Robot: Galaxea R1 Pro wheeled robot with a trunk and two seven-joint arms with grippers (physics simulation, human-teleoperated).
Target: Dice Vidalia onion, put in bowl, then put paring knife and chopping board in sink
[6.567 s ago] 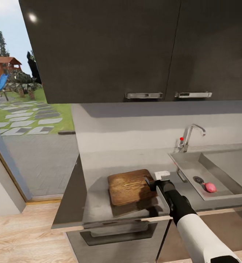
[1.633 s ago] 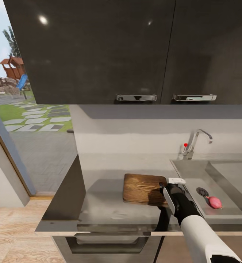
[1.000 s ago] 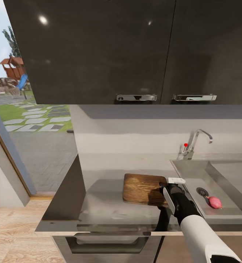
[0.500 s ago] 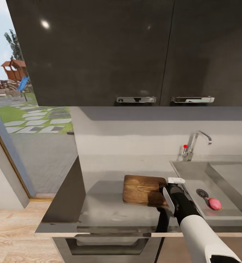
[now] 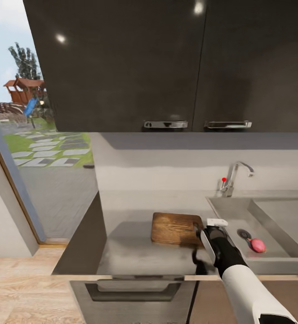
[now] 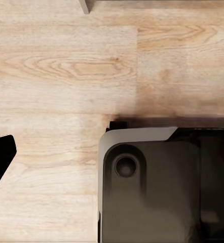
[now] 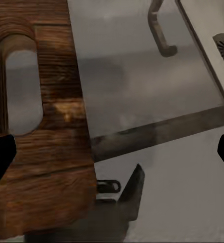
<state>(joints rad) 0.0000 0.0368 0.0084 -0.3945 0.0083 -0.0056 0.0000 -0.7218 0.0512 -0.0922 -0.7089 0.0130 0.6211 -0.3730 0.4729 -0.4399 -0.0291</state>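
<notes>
One Vidalia onion (image 5: 257,245) lies in the sink (image 5: 279,261) at 3 o'clock of the chopping board (image 5: 175,228) — likely round, slick; pinch across its middle. Right gripper (image 7: 112,147) jaws apart — left's unclear.

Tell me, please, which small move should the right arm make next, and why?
Probably swing the right claw over the steel-grey sink toward the small pinkish-red onion. The onion lies beside the round drain, while the brown wooden chopping board on the grey countertop is bare, and the claw looks open.
</notes>
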